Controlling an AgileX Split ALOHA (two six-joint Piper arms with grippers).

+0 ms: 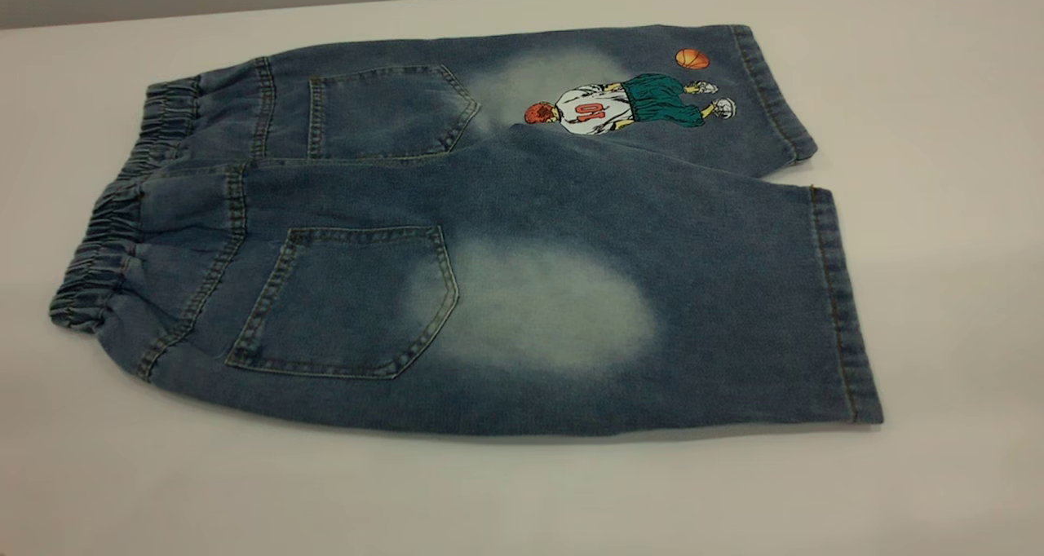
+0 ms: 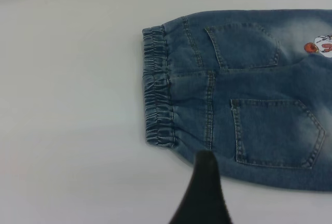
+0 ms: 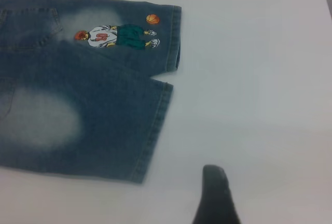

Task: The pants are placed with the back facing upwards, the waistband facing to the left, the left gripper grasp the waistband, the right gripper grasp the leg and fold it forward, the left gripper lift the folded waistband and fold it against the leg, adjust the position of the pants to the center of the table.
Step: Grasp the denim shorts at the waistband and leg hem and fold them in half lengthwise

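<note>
Two legs of pants (image 1: 489,238) flat on table (image 1: 938,132), waistband (image 1: 106,246) left; both pincers' state unclear.

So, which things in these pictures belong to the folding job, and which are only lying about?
Belonging to the job:
- blue denim shorts, lying flat, back pockets up
- elastic gathered waistband
- plain denim leg with pale oval patch
- white smooth table
- black pointed left tool, just short of the waistband edge
- black right tool, over bare table off the leg hems

Only lying about:
- nothing else is visible

Soft even overhead light, faint shadows, wrist views slightly blurred
</note>
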